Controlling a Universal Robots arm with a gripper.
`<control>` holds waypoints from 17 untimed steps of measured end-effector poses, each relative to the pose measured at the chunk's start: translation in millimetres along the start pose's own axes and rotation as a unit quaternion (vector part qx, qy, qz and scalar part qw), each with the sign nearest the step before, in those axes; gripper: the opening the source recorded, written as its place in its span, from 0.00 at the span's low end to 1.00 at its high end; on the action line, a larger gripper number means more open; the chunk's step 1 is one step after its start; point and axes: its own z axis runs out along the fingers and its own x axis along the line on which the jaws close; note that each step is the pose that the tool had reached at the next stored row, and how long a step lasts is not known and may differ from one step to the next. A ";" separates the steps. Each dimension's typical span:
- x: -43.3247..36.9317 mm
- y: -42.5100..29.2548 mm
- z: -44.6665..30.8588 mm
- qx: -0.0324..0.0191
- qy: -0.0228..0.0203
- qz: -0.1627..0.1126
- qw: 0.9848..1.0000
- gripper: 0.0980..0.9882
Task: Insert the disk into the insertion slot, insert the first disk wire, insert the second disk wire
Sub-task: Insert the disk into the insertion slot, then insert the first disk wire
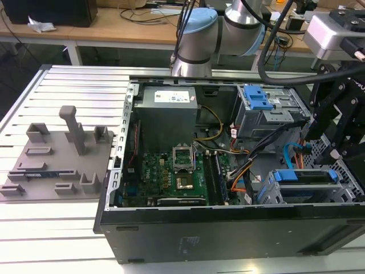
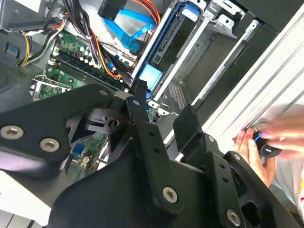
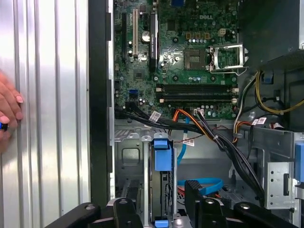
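Observation:
The disk, silver in a bright blue carrier, lies in the insertion slot, a low grey metal cage at the front corner of the open computer case on the exterior view's right. In the first wrist view the disk stands edge-on inside the cage. My black gripper hangs just above that corner. In both wrist views the gripper is open, its fingers apart with nothing held. A loose blue wire curls beside the disk.
A person's hand rests on the ribbed aluminium table beside the case. A taller grey bay with a blue latch stands behind the cage. Orange and black cable bundles cross above the motherboard. A grey fixture plate lies on the exterior view's left.

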 end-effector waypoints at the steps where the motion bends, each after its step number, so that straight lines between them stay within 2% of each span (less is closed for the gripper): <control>1: 0.0 0.0 0.1 0.000 0.000 0.000 1.000 0.45; 14: 0.0 0.0 1.2 0.000 0.000 0.000 1.000 0.45; 16: -0.7 0.0 1.1 0.000 0.003 0.000 1.000 0.45; 17: -4.4 0.0 1.1 0.000 0.010 0.000 1.000 0.45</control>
